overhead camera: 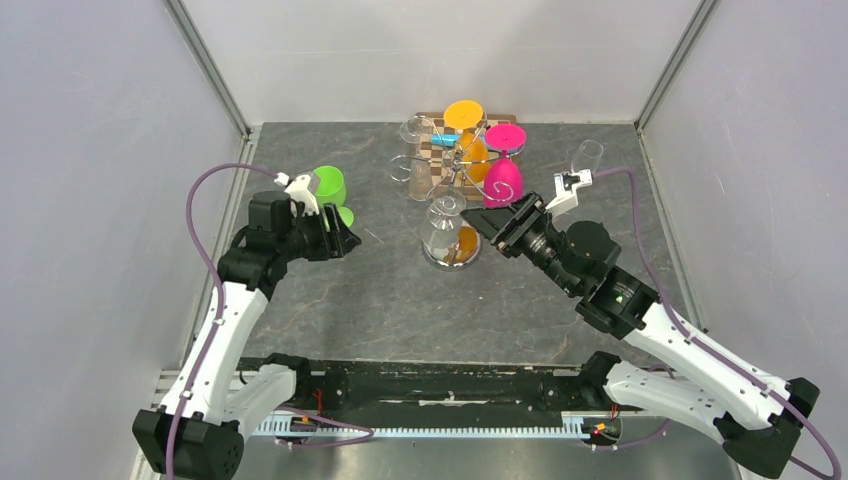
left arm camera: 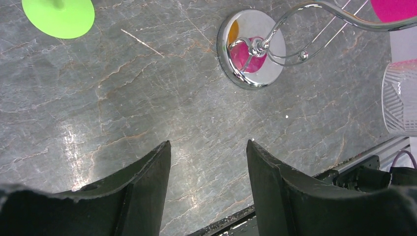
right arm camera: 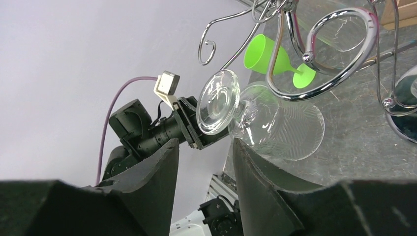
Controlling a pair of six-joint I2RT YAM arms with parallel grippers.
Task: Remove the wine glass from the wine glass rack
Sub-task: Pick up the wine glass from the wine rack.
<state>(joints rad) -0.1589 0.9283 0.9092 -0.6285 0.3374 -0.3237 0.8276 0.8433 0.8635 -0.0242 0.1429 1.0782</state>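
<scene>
We look down on a grey, marble-patterned table inside a pale-walled booth, with two white and black robot arms reaching in from the near edge.

Towards the far middle of the table stands the wine glass rack. It is shiny chrome, with a thin pole and curled wire arms spreading from the top. Its round mirror base sits flat on the table and reflects spots of pink and orange. Several glasses hang from it upside down. An orange glass is on the far side and a pink glass is on the right. A clear wine glass with a ribbed bowl hangs on the near side, above the base.

The right gripper is level with this clear glass, just to its right. Its two dark fingers are partly spread and grasp nothing. From the right wrist camera, the glass's round foot shows just beyond the fingertips, caught in a wire curl. We cannot tell whether a finger touches the glass.

The left gripper hangs over bare table, left of the rack. Its fingers are spread wide and hold nothing. Just beside it, a green wine glass stands upright on the table. Another clear glass stands near the far right corner.
</scene>
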